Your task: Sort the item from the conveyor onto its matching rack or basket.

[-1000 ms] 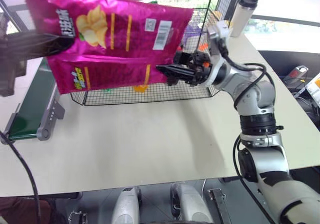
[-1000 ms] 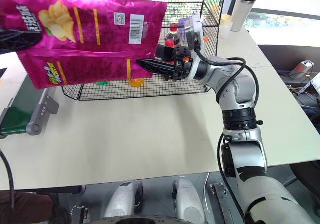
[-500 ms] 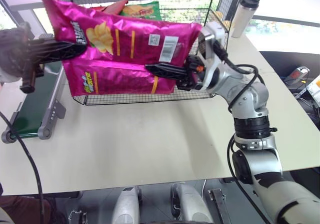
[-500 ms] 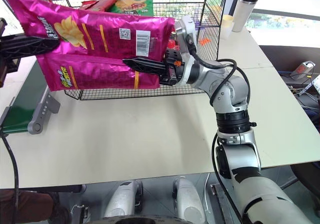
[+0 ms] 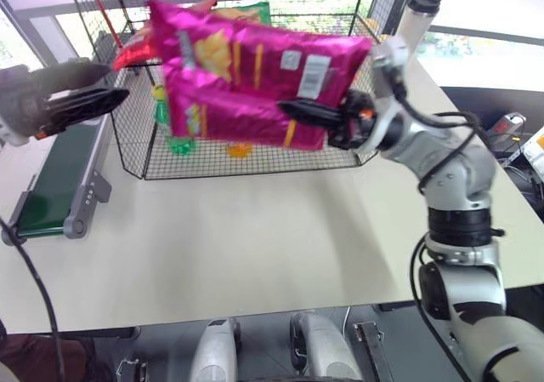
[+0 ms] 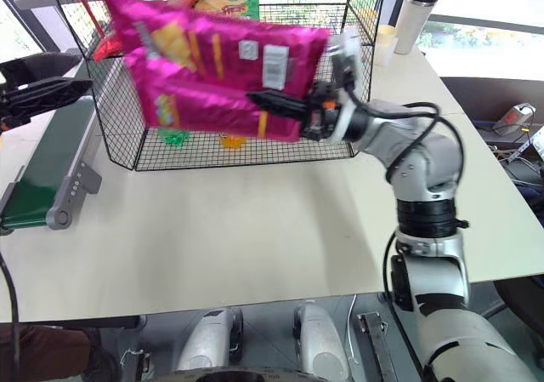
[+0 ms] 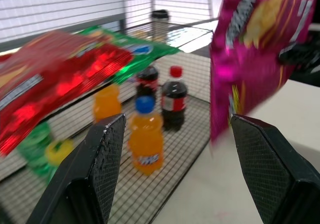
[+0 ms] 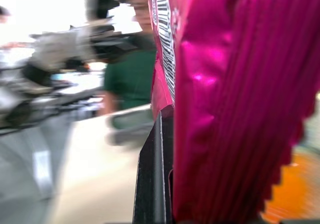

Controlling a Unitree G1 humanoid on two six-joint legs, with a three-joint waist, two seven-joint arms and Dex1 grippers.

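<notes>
Jaws: left gripper (image 5: 102, 99) spread wide and empty, right gripper (image 6: 285, 104) clamped on the magenta crisp bag (image 5: 255, 80).

Bag's up in the air in front of the black wire cage (image 6: 357, 148), right arm pinching it near the barcode end, so most of it sticks out leftward w/ nothing under it. Left gripper sits off to the left over the conveyor (image 5: 59, 173), well apart from the bag. Red and green crisp bags (image 7: 60, 74) are already on the upper shelf, drink bottles (image 7: 147, 134) on the lower floor. Imo the risk is that one-end grip: the bag could sag or swing, catch the cage's front wire going in, or shove the red/green bags. If it slips, it prob lands on the table (image 5: 255, 237), not the shelf.
</notes>
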